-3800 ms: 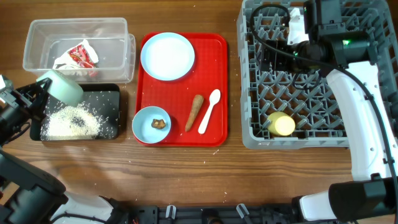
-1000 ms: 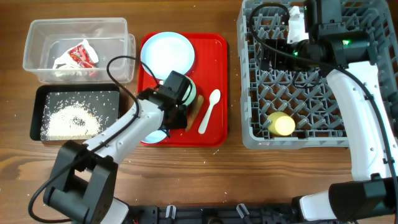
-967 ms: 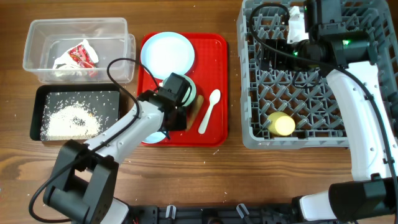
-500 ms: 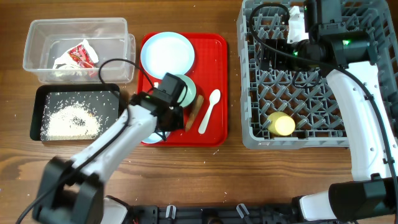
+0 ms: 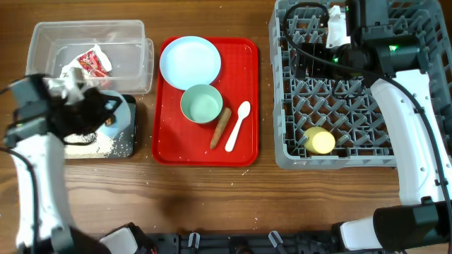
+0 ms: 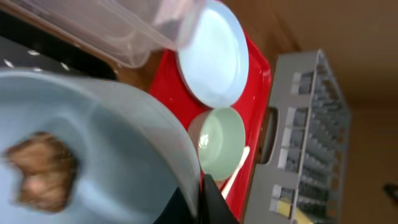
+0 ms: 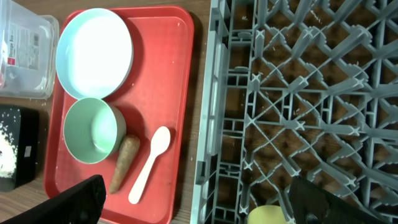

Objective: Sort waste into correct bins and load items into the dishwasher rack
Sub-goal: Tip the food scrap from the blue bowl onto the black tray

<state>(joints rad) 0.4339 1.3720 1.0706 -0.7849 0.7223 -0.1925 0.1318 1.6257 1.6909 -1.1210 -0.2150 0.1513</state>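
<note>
My left gripper (image 5: 106, 118) is shut on the rim of the light blue bowl (image 6: 93, 155), holding it above the black tray (image 5: 131, 144) with its rice (image 5: 99, 144). A brown food lump (image 6: 40, 171) lies in that bowl. The clear tub (image 5: 134, 42) holds the red-and-white wrapper (image 5: 92, 61). On the red tray (image 5: 244, 53) sit the pale blue plate (image 5: 189, 62), the green bowl (image 5: 202, 104), the brown stick (image 5: 221, 128) and the white spoon (image 5: 237, 127). The yellow cup (image 5: 319, 141) lies in the dishwasher rack (image 5: 353, 106). My right gripper (image 7: 199, 205) hangs open over the rack's left side.
Loose grains dot the wooden table round the trays. The rack's left wall (image 7: 211, 124) stands right beside the red tray's edge. The right arm (image 5: 417, 120) runs along the rack's right side.
My left gripper has carried the light blue bowl off the red tray, leftward over the black tray. The green bowl now stands uncovered on the red tray. The right arm has not moved.
</note>
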